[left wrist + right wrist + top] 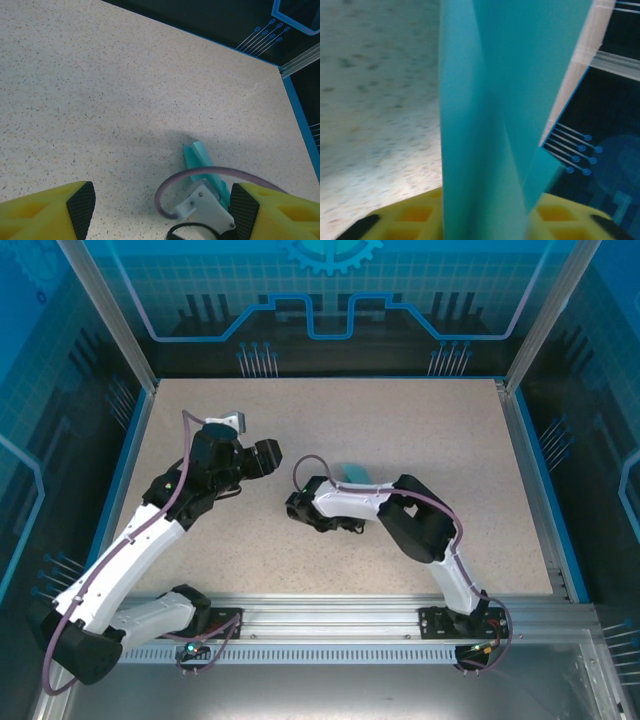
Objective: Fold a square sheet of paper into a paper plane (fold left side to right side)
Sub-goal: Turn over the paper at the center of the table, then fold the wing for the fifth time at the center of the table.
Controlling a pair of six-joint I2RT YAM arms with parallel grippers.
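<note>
The paper [485, 100] sits between the fingers of the right gripper [480, 222] at mid-bench [100, 100], pinched or loose I cannot tell, and with the left gripper [265, 456] wide open and empty to its left, a slack hold could let it topple and unfold.

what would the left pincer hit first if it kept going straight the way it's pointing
Probably the right arm's white wrist piece, just ahead of the open left pincer; the folded light-blue paper stands right behind it. Depth is unclear.
</note>
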